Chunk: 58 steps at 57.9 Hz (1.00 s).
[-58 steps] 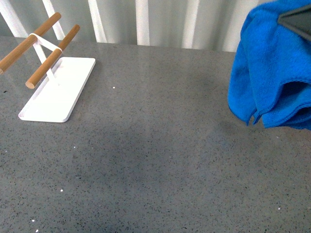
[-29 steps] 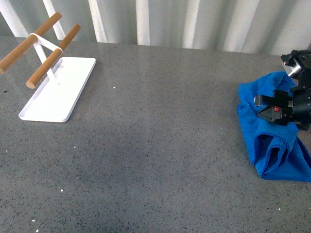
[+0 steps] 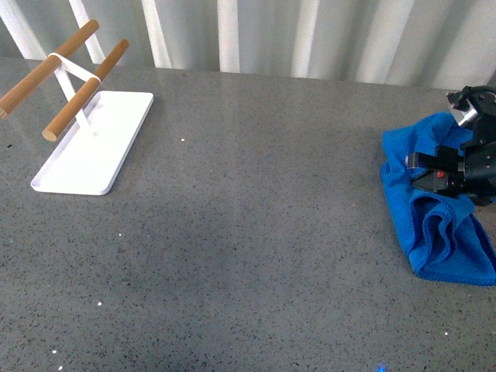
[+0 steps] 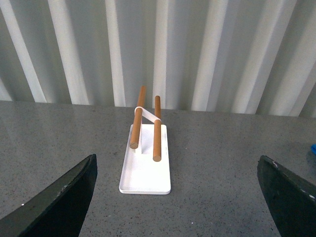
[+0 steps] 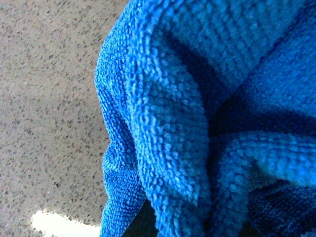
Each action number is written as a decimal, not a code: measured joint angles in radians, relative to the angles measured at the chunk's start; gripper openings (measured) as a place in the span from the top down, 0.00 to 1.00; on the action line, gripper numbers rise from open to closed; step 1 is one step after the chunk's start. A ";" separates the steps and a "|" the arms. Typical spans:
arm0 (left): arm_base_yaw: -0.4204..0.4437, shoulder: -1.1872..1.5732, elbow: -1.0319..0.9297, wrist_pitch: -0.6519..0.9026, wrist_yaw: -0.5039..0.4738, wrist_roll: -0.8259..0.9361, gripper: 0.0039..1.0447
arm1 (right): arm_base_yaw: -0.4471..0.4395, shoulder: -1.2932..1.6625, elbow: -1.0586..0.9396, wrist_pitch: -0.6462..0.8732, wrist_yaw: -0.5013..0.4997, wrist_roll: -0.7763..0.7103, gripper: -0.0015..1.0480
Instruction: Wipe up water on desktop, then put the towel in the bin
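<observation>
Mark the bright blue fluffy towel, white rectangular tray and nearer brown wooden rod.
bright blue fluffy towel (image 3: 448, 242), front view, lower folds.
white rectangular tray (image 3: 108, 139), front view, bare flat base.
nearer brown wooden rod (image 3: 74, 104), front view, middle.

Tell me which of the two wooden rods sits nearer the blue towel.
The rod over the white tray, its cut end in full view. The other rod lies further left, away from the towel.
</observation>
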 joint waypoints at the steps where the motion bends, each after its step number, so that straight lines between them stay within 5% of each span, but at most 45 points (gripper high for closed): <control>1: 0.000 0.000 0.000 0.000 0.000 0.000 0.06 | -0.001 0.002 0.003 -0.002 0.003 -0.001 0.96; 23: 0.000 0.000 0.000 0.000 0.000 0.000 0.06 | 0.043 0.158 0.301 -0.034 0.045 -0.024 0.96; 40: 0.000 0.000 0.000 0.000 0.000 0.000 0.06 | 0.224 0.287 0.597 -0.186 -0.056 -0.026 0.96; 58: 0.000 0.000 0.000 0.000 0.000 0.000 0.06 | 0.347 0.220 0.473 -0.242 -0.071 -0.125 0.96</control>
